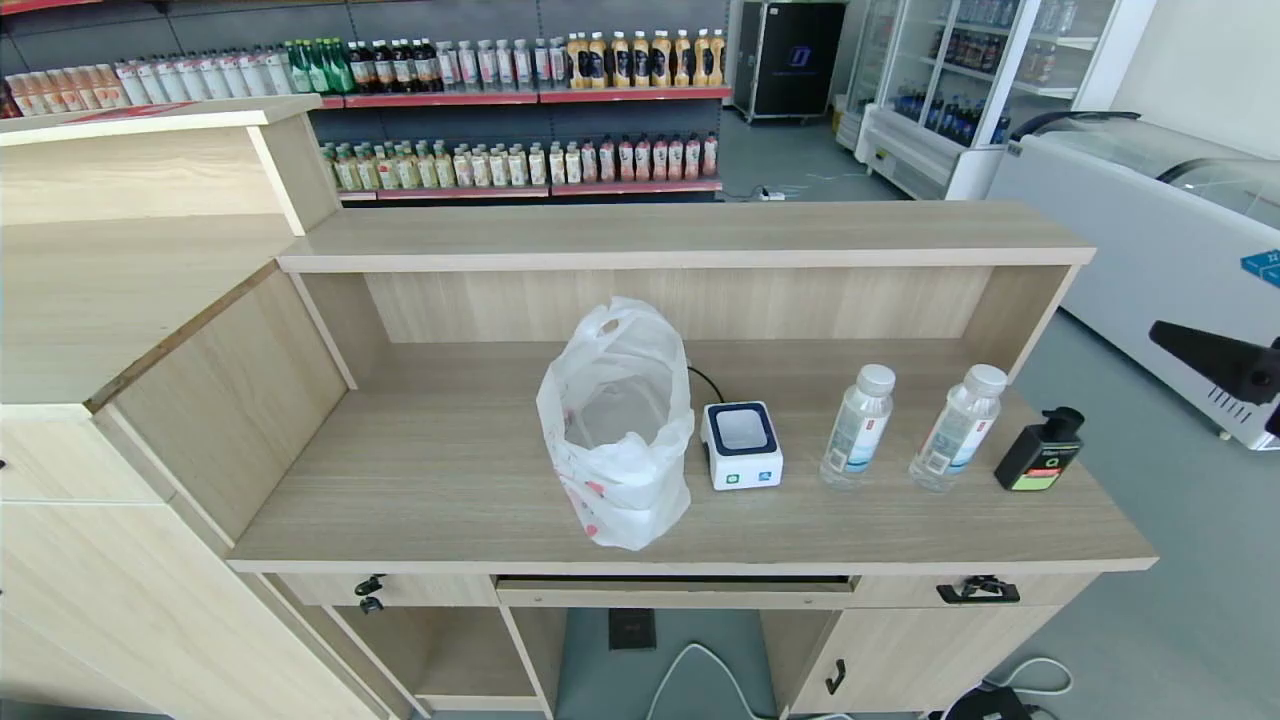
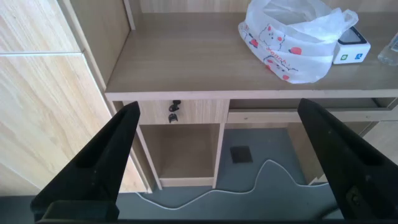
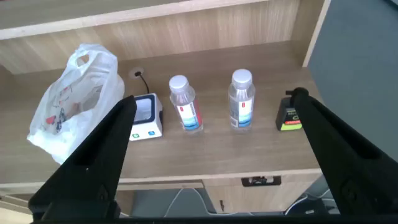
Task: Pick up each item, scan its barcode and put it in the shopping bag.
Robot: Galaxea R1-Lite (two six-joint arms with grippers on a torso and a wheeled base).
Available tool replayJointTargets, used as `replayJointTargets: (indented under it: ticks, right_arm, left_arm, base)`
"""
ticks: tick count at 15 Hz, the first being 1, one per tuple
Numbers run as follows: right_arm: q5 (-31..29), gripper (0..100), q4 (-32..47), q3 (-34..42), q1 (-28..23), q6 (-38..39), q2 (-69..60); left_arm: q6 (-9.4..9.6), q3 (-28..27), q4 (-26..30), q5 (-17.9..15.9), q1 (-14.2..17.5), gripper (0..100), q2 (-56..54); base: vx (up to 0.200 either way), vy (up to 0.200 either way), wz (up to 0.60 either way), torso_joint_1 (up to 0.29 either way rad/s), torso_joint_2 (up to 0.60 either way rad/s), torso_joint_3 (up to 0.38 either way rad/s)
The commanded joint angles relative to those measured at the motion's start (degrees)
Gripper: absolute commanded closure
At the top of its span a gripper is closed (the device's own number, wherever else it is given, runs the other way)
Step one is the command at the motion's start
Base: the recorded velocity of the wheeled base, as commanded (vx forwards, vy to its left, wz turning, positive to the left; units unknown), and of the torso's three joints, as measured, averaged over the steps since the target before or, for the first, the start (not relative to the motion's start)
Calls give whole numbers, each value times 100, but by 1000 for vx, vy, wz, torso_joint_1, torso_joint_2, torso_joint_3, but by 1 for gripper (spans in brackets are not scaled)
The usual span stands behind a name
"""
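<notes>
On the head view, the white plastic shopping bag (image 1: 615,430) stands mouth-up on the pale wooden counter (image 1: 420,480). The white box scanner (image 1: 741,444) is just beside it, so I judge each scan-to-bag trip is short. One clear plastic water bottle (image 1: 857,425), a second clear bottle (image 1: 957,428) and a black pump bottle (image 1: 1040,452) line up beyond. On the left wrist view, my left gripper (image 2: 217,107) gapes wide and empty, with the bag well ahead. On the right wrist view, my right gripper (image 3: 214,98) is likewise spread, with the bottles ahead and untouched.
</notes>
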Motion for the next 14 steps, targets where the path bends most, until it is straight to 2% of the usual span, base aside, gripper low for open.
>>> replayJointTargets:
  ticks: [1, 5, 9, 13, 14]
  right_arm:
    - [39, 0, -682, -137, -10, -251, 1624]
    - [-14, 0, -1183, -146, -19, -620, 2556]
    - [-366, 0, -1200, -93, -291, -620, 2934]
    - [-313, 0, -1253, -76, -326, -884, 3329]
    - [-216, 0, -1464, -102, -326, -1024, 3540]
  left_arm:
    - [1, 0, 0, 1, 0, 0, 9]
    - [-7, 0, 0, 1, 0, 0, 9]
    - [-7, 0, 0, 1, 0, 0, 9]
    - [-7, 0, 0, 1, 0, 0, 9]
    - [-7, 0, 0, 1, 0, 0, 9]
  base:
    - [0, 0, 0, 0, 0, 0]
    - [0, 0, 0, 0, 0, 0]
    - [0, 0, 0, 0, 0, 0]
    - [0, 0, 0, 0, 0, 0]
    - [0, 0, 0, 0, 0, 0]
